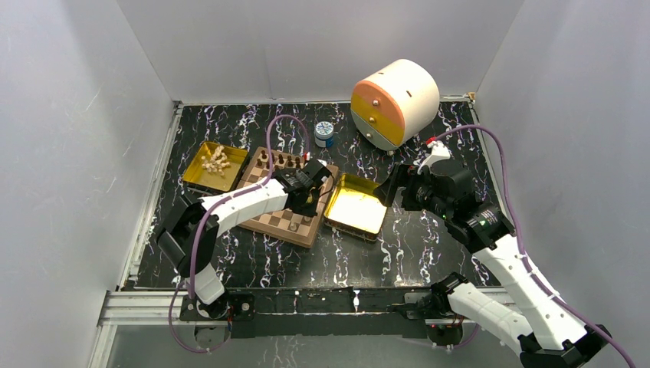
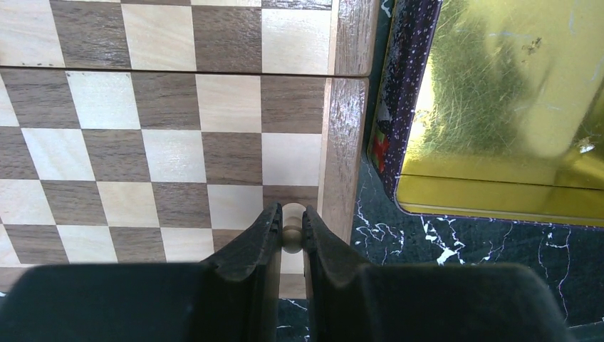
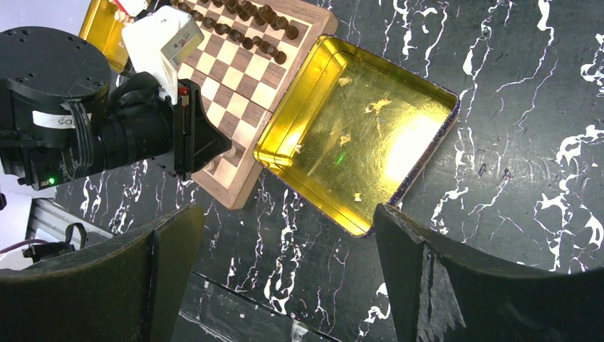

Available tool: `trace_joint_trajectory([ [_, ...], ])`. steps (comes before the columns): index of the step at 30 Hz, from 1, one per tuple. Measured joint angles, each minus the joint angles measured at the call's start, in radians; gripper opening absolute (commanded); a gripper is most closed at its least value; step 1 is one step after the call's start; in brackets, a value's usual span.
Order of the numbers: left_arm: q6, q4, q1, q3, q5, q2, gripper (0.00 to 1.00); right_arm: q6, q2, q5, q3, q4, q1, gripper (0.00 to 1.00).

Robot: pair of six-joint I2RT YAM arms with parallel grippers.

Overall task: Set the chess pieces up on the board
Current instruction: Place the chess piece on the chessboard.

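My left gripper (image 1: 310, 197) is shut on a small pale tan chess piece (image 2: 292, 229), held just over the squares at the board's (image 1: 270, 220) right edge, beside its plain brown rim (image 2: 345, 142). The left wrist view shows only bare squares ahead of the fingers. Dark brown chess pieces (image 1: 280, 160) stand in rows along the far side of the board (image 3: 242, 92). More pale pieces (image 1: 217, 161) lie heaped in a gold tray (image 1: 198, 175) left of the board. My right gripper (image 3: 288, 214) hangs open and empty above the table, near the right gold tray.
An empty gold tray (image 1: 356, 205) lies tight against the board's right rim. A round cream and orange drawer box (image 1: 395, 103) and a small blue-lidded jar (image 1: 324, 134) stand at the back. White walls enclose the black marbled table.
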Motion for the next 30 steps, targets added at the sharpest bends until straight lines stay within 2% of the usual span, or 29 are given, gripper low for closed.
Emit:
trace_joint_trajectory([
  [18, 0.002, 0.01, 0.0, -0.011, 0.002, 0.028, 0.15, 0.0, 0.004, 0.0, 0.0, 0.0, 0.0, 0.99],
  [30, 0.011, 0.003, 0.0, -0.011, 0.005, 0.057, 0.3, 0.002, 0.004, 0.003, 0.0, 0.0, 0.0, 0.99],
])
